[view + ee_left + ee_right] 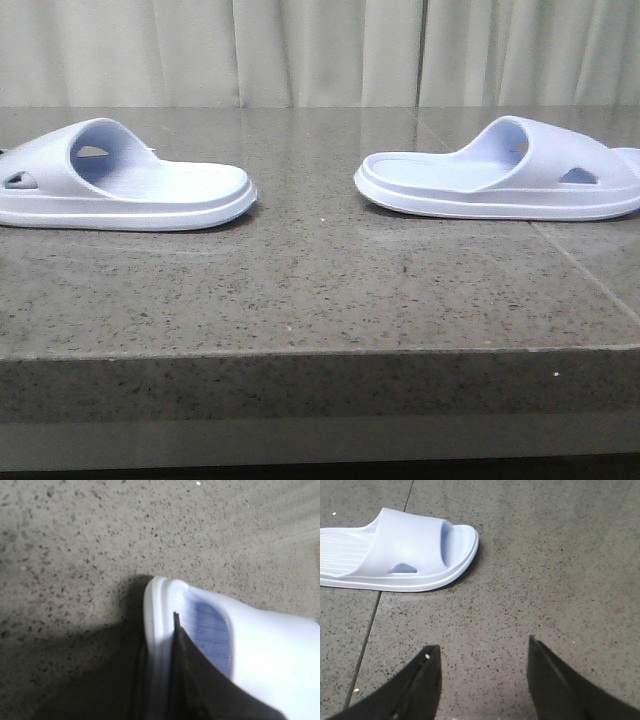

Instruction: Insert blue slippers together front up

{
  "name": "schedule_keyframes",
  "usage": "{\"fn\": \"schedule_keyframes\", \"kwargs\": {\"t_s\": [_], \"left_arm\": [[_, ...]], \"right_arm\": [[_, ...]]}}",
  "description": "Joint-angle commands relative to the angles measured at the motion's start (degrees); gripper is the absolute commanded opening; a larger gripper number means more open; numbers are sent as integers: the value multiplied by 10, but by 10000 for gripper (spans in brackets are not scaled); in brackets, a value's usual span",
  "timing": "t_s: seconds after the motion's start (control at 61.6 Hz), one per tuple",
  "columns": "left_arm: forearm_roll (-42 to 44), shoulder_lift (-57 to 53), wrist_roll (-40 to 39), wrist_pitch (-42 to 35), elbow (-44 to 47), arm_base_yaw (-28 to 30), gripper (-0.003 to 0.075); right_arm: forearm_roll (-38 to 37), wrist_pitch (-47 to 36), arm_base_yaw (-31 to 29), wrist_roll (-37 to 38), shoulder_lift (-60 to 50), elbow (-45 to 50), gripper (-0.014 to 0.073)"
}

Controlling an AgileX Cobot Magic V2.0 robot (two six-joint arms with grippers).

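Two slippers lay well apart, heels facing: left slipper [120, 185] pinched at its toe rim by your left gripper [165, 680]; right slipper [505, 175] untouched, your right gripper [482, 680] spread apart nearby, empty.

Dark grey speckled stone tabletop [320, 290], glossy, with thin seams running across. Thick front edge, paler band beneath. Behind, pale cream curtain [320, 50] hanging in vertical folds, faintly mirrored in the far surface.
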Motion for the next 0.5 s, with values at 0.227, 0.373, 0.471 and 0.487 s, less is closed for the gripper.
{"fn": "schedule_keyframes", "kwargs": {"t_s": [0.227, 0.373, 0.471, 0.487], "left_arm": [[-15, -128, -1, 33, 3, -6, -20], [-53, -205, -1, 16, 60, -6, -20], [-98, -249, 11, 3, 107, -6, -20], [-104, -253, 14, 3, 112, -6, -20]], "right_arm": [[-4, -53, -4, -3, 9, -20, 417], [4, -39, -4, -2, 9, -20, 417], [29, -34, -4, -2, 11, -20, 417], [33, -34, -4, -2, 12, -20, 417]]}}
